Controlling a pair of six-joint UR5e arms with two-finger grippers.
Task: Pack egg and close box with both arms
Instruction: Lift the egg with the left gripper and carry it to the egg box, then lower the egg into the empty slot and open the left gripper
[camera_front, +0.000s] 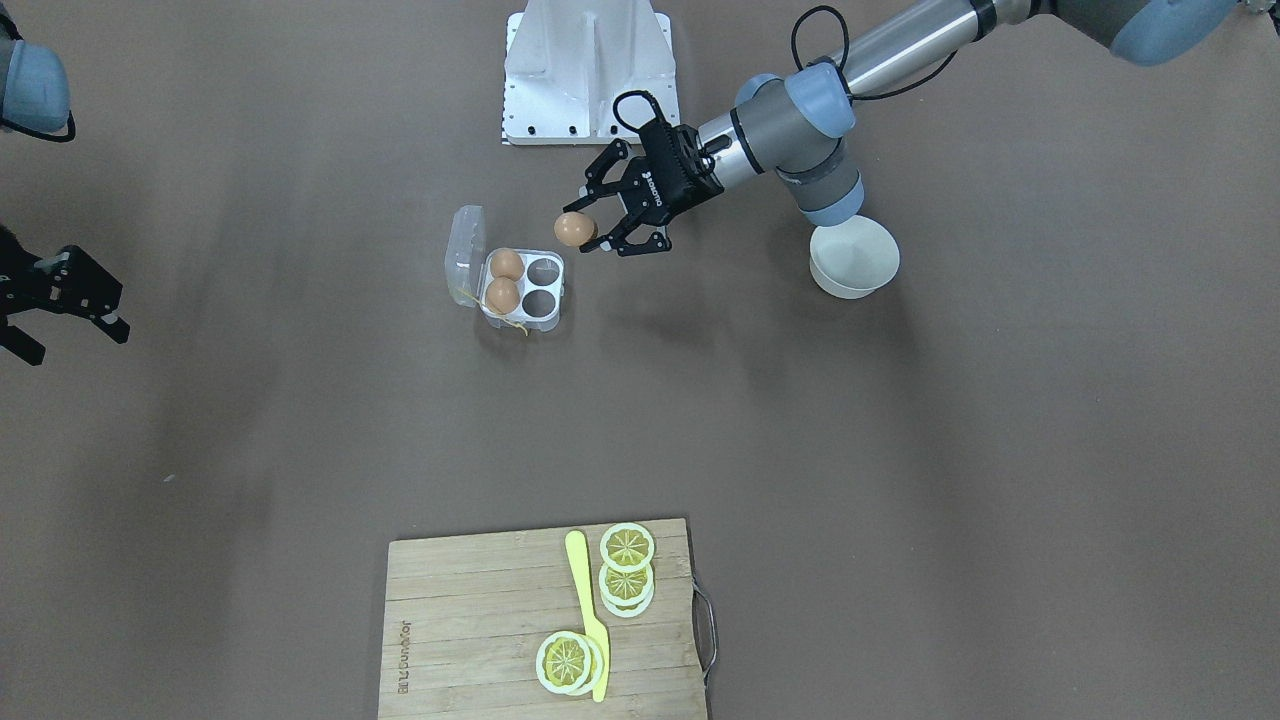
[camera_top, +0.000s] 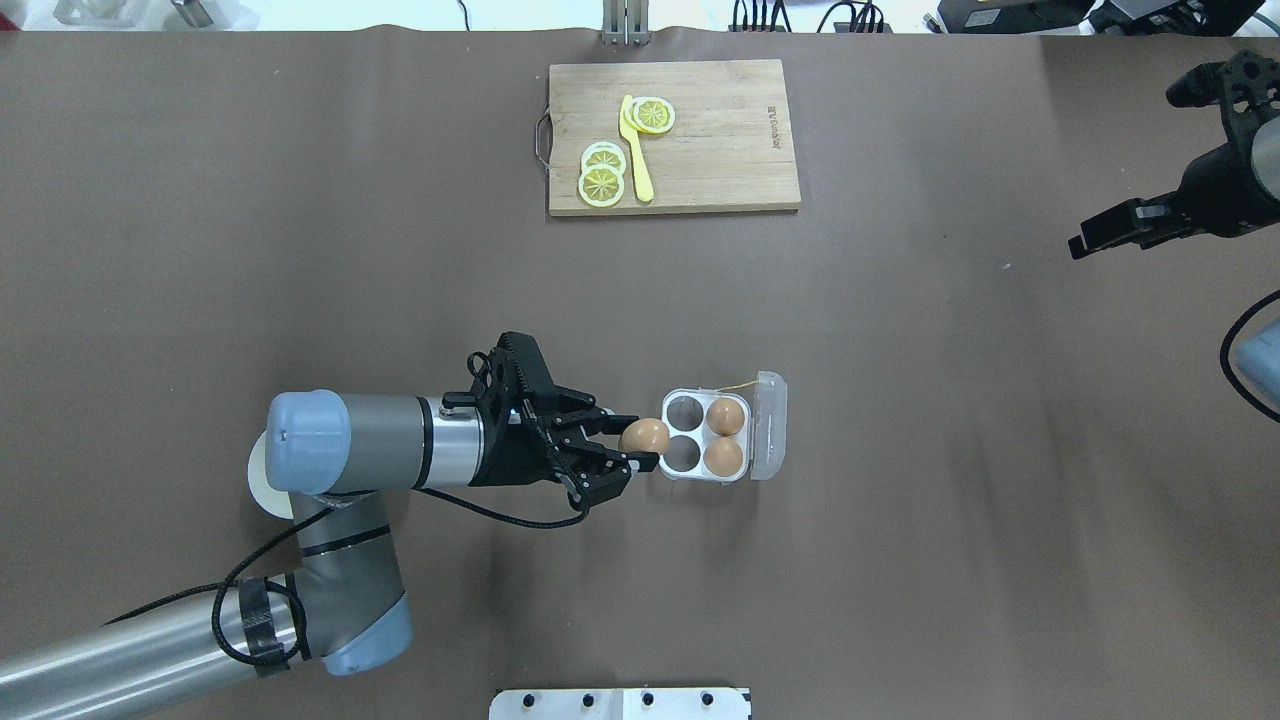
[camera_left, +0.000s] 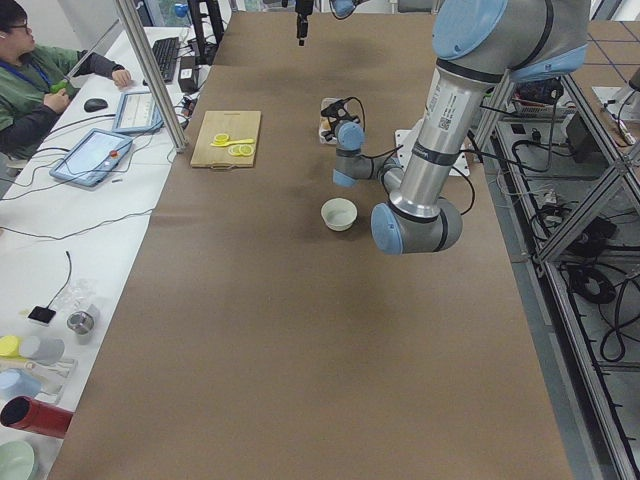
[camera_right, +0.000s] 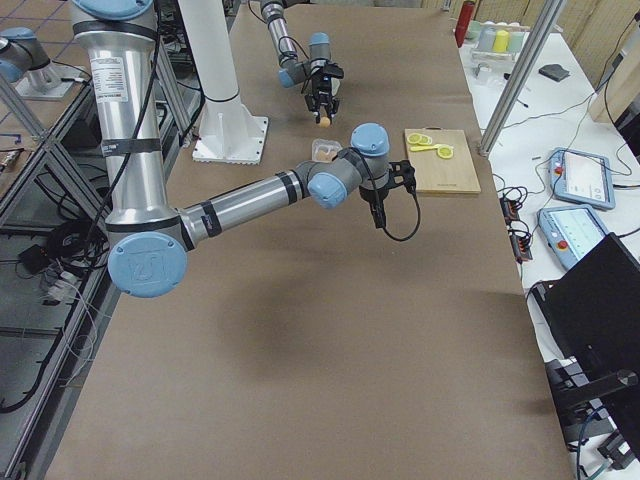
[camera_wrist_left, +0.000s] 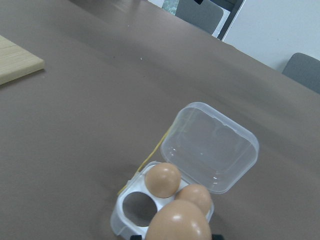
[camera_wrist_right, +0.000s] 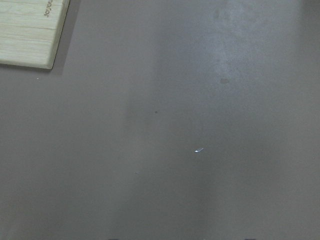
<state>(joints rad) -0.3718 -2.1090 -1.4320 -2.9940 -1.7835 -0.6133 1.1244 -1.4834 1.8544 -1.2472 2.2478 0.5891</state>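
The robot's left hand (camera_top: 632, 442) grips the egg (camera_top: 646, 436) between its two fingers, held clear of the desk (camera_top: 900, 400) at the near edge of the box (camera_top: 702, 478). The box lies straight ahead of the fingertips, along the line of the outstretched forearm. Its two empty cups (camera_top: 686, 409) form the row nearest the hand. The two packed eggs (camera_top: 726, 416) fill the row beyond. The clear lid (camera_top: 770, 425) stands open on the far side, out of the way of the approach. In the overhead view the egg sits about level with the gap between the two free cups, so a short carry forward and a small shift to one side would probably bring it over either cup. The right hand (camera_front: 70, 330), fingers spread and holding nothing, hangs well apart at the desk's other end. That leaves the left arm by far the nearer to the box.
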